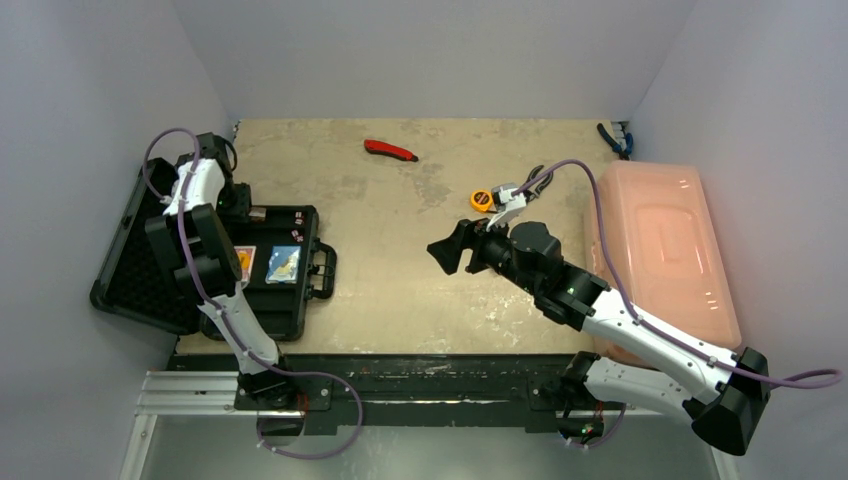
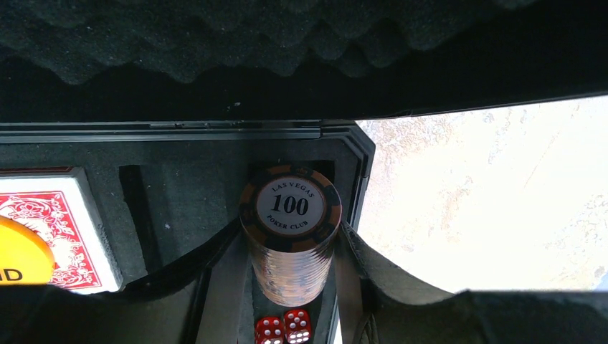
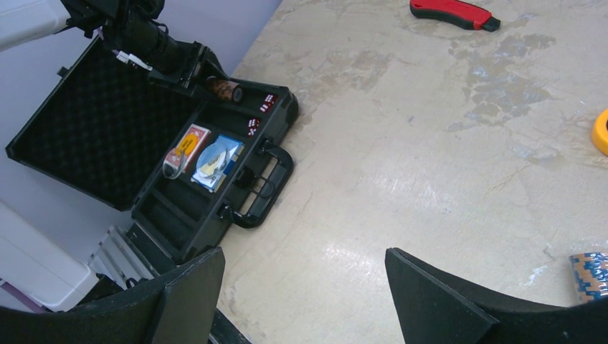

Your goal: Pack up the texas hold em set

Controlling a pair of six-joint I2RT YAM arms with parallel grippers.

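Note:
The black case [image 1: 290,300] lies open at the table's left, its foam lid [image 1: 135,260] leaning against the wall. My left gripper [image 2: 292,240] is shut on a striped chip roll [image 2: 290,247] marked 100, which sits in the slot at the case's far end. The fingers [image 2: 222,287] press both its sides. Red dice [image 2: 283,330] lie just below it. Two card decks [image 3: 188,142] [image 3: 219,158], the red one with a yellow disc on it, fill the middle slots. My right gripper [image 3: 302,254] hangs open over bare table, holding nothing. A second chip roll [image 3: 591,276] lies at that view's right edge.
A red-handled tool [image 1: 390,150] lies at the back of the table. A yellow tape measure [image 1: 482,200] sits near my right wrist. A pink lidded bin [image 1: 660,250] fills the right side, with blue pliers [image 1: 615,140] behind it. The case handle [image 3: 262,186] points toward the table's middle.

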